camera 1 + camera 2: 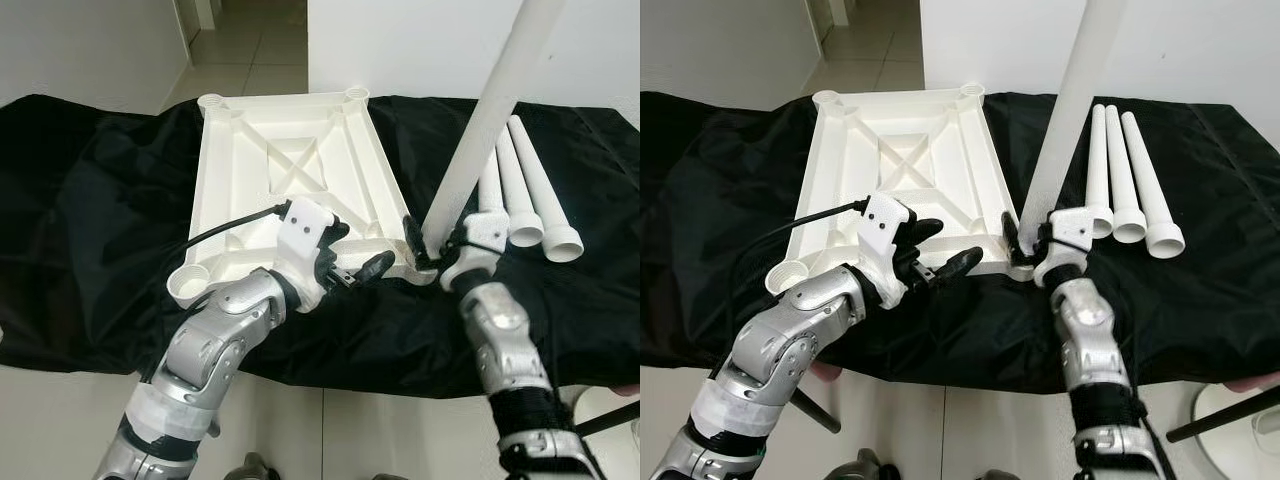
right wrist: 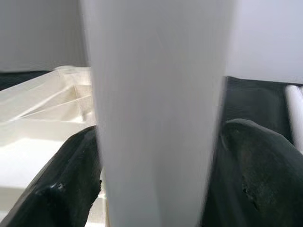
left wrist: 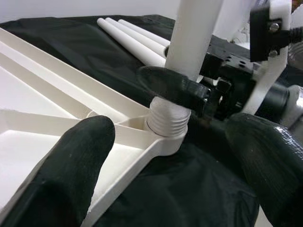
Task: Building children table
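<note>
Gripping the upright leg (image 1: 480, 120) with my right gripper (image 1: 432, 252), I'm seating it in the tabletop (image 1: 290, 170) corner socket; left gripper (image 1: 352, 268) is hovering released beside it.

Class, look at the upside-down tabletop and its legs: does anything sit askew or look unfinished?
The leg held by the right pincer leans in its corner socket, with thread still exposed.

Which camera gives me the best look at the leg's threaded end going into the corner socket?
Left wrist view: the leg's threads sit partly above the socket, close and unblocked. In the eye views the right gripper covers that joint. The right wrist view gives just the leg's smooth shaft between its fingers.
</note>
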Robot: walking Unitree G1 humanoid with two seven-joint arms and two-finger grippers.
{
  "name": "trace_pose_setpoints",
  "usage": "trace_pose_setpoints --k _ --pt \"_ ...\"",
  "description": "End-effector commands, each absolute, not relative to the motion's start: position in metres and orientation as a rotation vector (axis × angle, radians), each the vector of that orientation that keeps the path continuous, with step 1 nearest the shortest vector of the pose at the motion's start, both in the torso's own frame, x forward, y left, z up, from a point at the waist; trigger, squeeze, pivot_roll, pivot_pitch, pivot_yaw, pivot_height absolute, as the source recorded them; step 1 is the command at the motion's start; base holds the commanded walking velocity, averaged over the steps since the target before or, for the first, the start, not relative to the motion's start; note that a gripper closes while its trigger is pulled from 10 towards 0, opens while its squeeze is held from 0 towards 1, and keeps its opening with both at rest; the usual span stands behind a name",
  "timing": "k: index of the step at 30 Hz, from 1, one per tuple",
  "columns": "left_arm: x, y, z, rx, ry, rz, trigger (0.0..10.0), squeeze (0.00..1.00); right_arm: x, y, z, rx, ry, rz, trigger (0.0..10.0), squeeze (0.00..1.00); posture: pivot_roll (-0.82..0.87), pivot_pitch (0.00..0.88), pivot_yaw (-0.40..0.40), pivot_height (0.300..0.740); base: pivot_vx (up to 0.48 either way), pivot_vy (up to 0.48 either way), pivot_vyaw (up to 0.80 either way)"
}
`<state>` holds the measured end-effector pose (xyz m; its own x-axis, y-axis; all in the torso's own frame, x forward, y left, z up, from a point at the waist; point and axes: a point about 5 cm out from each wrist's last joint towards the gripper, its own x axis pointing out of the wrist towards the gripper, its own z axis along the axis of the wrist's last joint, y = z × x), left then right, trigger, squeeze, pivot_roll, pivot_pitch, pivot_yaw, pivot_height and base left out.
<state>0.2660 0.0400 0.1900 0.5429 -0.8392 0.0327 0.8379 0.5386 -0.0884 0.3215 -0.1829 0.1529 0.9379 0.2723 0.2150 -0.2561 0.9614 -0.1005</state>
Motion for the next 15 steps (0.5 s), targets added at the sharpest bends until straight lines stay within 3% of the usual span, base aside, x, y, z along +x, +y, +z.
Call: trace_pose_setpoints --k 1,9,10,11,12,13,14,15 --pt "0.263 0.037 0.190 -0.093 0.027 -1.083 10.0 0.00 0.323 -0.183 0.151 -0.070 -0.220 0.302 10.0 0.00 -0.01 0.008 0.069 0.740 0.000 0.000 0.00" --pt "0.264 0.037 0.190 -0.089 0.038 -1.080 10.0 0.00 0.334 -0.189 0.153 -0.110 -0.174 0.439 10.0 0.00 -0.01 0.007 0.068 0.740 0.000 0.000 0.00" --pt "0.264 0.037 0.191 -0.087 0.036 -1.079 10.0 0.00 0.335 -0.190 0.152 -0.121 -0.165 0.458 7.5 0.00 0.00 0.009 0.065 0.740 0.000 0.000 0.00" --pt "0.264 0.037 0.191 -0.087 0.036 -1.079 10.0 0.00 0.335 -0.190 0.152 -0.121 -0.165 0.458 7.5 0.00 0.00 0.009 0.065 0.740 0.000 0.000 0.00" --pt "0.264 0.037 0.191 -0.086 0.033 -1.076 10.0 0.00 0.337 -0.191 0.150 -0.140 -0.153 0.467 3.3 0.00 0.00 0.009 0.064 0.740 0.000 0.000 0.00" --pt "0.264 0.037 0.191 -0.086 0.033 -1.076 10.0 0.00 0.337 -0.191 0.150 -0.140 -0.153 0.467 3.3 0.00 0.00 0.009 0.064 0.740 0.000 0.000 0.00" --pt "0.264 0.038 0.191 -0.086 0.031 -1.071 10.0 0.00 0.338 -0.194 0.148 -0.146 -0.138 0.468 0.0 0.00 0.00 0.008 0.059 0.740 0.000 0.000 0.00" --pt "0.264 0.039 0.192 -0.087 0.031 -1.064 10.0 0.00 0.339 -0.197 0.146 -0.144 -0.129 0.464 0.0 0.00 0.00 0.009 0.055 0.740 0.000 0.000 0.00"
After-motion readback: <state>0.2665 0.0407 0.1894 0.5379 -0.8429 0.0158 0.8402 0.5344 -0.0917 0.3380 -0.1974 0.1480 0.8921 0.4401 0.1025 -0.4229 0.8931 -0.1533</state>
